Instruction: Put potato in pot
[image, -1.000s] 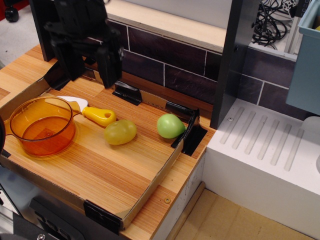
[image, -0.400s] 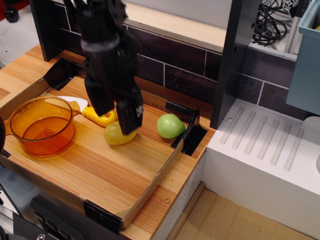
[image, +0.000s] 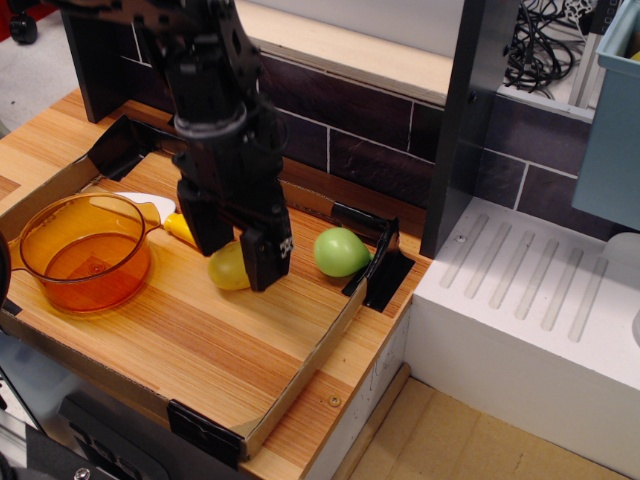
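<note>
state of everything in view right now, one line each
gripper: lowered over the potato, jaws apart on either side of it, not visibly closed
potato: on the wooden board, partly hidden by the gripper, not lifted
pot: upright, empty, at the board's left end
green fruit: resting on the board near the right corner, untouched
toy knife: lying flat behind the pot, yellow handle mostly hidden by the gripper

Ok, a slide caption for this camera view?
Gripper lowered with open jaws straddling the potato, amber pot waiting empty at left.
</note>
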